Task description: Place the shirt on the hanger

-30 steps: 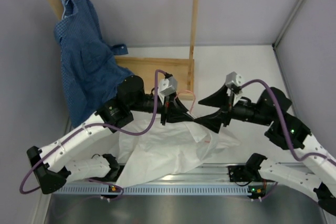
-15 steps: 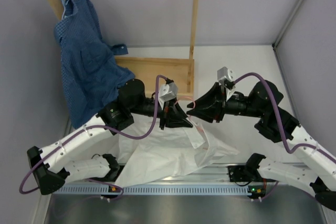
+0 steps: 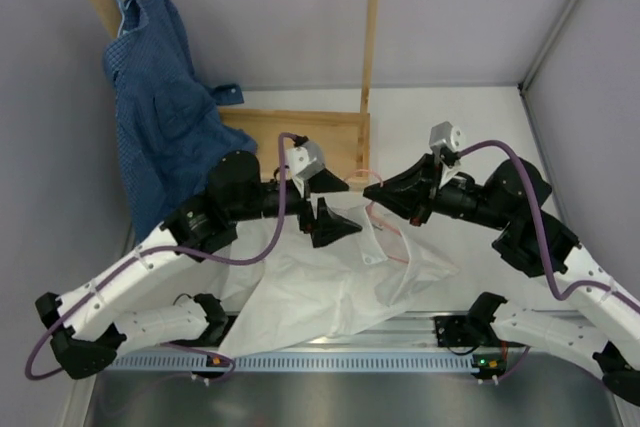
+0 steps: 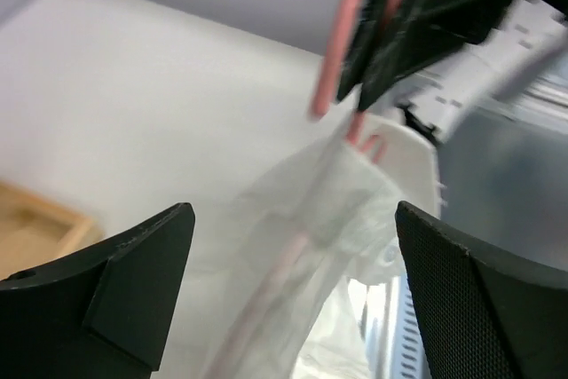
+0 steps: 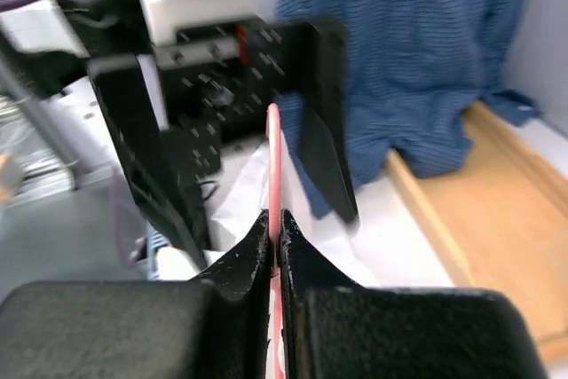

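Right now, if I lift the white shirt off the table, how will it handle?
Probably floppy: the white shirt lies crumpled in soft folds, so it should sag wherever gripped. Likely light too: the fabric looks thin enough that the pink wire hanger shows through it in the left wrist view. It may slide along that smooth wire.

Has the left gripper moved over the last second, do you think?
Yes: the left gripper has drawn back leftward, away from the wooden rack's upright post.
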Robot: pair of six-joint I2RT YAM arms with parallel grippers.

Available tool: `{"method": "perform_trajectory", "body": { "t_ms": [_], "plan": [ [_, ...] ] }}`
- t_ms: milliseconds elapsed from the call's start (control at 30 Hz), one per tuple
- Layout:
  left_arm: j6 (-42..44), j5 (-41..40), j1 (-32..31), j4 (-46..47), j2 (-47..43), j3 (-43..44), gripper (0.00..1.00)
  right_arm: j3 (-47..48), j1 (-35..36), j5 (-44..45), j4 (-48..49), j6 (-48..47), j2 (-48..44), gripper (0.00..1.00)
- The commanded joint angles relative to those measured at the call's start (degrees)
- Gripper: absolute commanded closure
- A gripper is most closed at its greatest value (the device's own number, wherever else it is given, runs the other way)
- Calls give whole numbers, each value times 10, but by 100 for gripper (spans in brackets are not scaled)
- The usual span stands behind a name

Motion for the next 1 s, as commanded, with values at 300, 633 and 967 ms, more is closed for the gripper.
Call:
{"method": "perform_trajectory", "body": {
  "t_ms": [300, 633, 967],
  "plan": [
    [-99, -645, 0, -138, -304, -142, 2, 67, 3, 175, -94, -72, -72, 100],
    [-150, -581, 0, -87, -290, -239, 16, 116, 4, 161, -153, -79, -84, 100],
    [-245, -794, 5, -120, -215, -218, 100, 103, 3, 238, -159, -92, -110, 100]
  ]
}}
